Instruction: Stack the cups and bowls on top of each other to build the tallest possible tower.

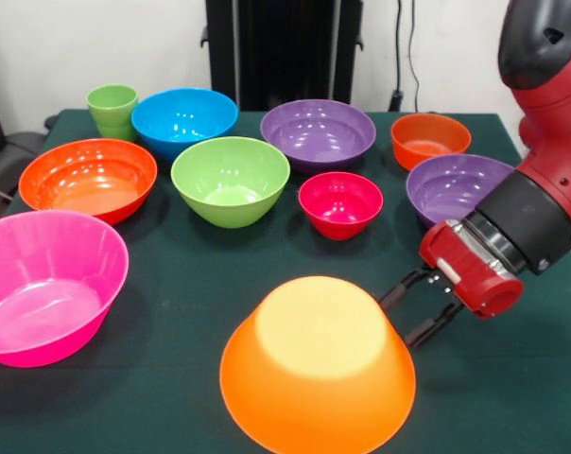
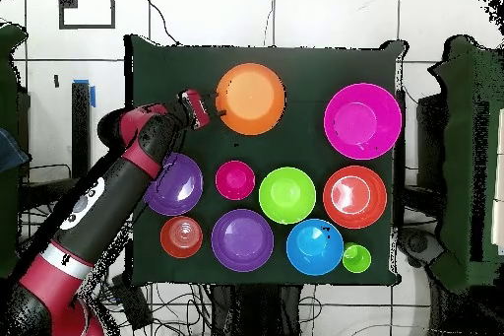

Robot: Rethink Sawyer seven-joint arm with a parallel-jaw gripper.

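Note:
A large orange bowl (image 1: 316,371) (image 2: 250,99) stands upturned at the table's near edge in the front view, alone, with nothing on it. My gripper (image 1: 400,318) (image 2: 218,107) is open, level with the bowl's right side, its black fingers (image 1: 406,284) reaching to the bowl's wall. It holds nothing. The light-green cup (image 1: 112,108) (image 2: 356,257) stands upright at the far left, next to the blue bowl (image 1: 184,119) (image 2: 315,246). The other bowls stand apart, open side up.
Pink bowl (image 1: 49,284) (image 2: 362,120), red-orange bowl (image 1: 89,177) (image 2: 354,196), green bowl (image 1: 230,180) (image 2: 286,194), magenta-red bowl (image 1: 340,203) (image 2: 235,179), two purple bowls (image 1: 318,132) (image 1: 456,186), small red-orange bowl (image 1: 430,140). My arm (image 2: 128,169) crosses one purple bowl (image 2: 175,184).

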